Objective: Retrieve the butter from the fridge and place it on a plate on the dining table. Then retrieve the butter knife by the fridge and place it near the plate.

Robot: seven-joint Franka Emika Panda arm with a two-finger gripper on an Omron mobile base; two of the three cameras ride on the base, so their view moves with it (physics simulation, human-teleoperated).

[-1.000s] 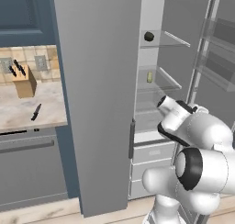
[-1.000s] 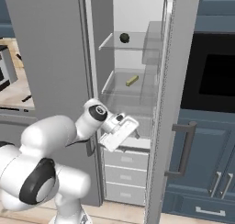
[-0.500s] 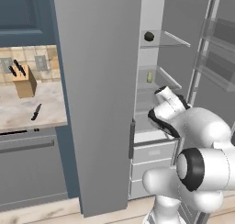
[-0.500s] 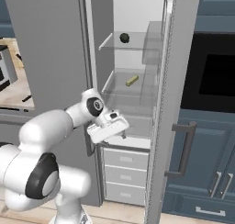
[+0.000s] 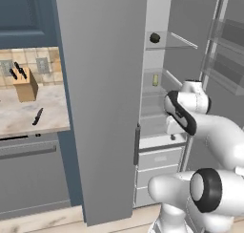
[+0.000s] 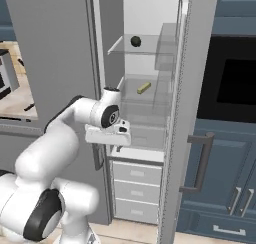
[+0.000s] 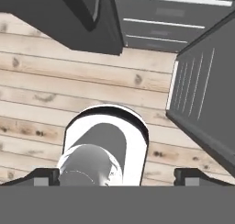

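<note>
The fridge (image 5: 102, 84) is cut off by the top edge in both base views, and its closed left door hides the left part of the interior. The butter (image 6: 144, 88), on a glass shelf, and the butter knife (image 5: 37, 116), on the bench (image 5: 24, 120), are too small to show detail. The hand's (image 7: 117, 176) fingertips (image 7: 43, 176) show near the bottom of the hand view.
</note>
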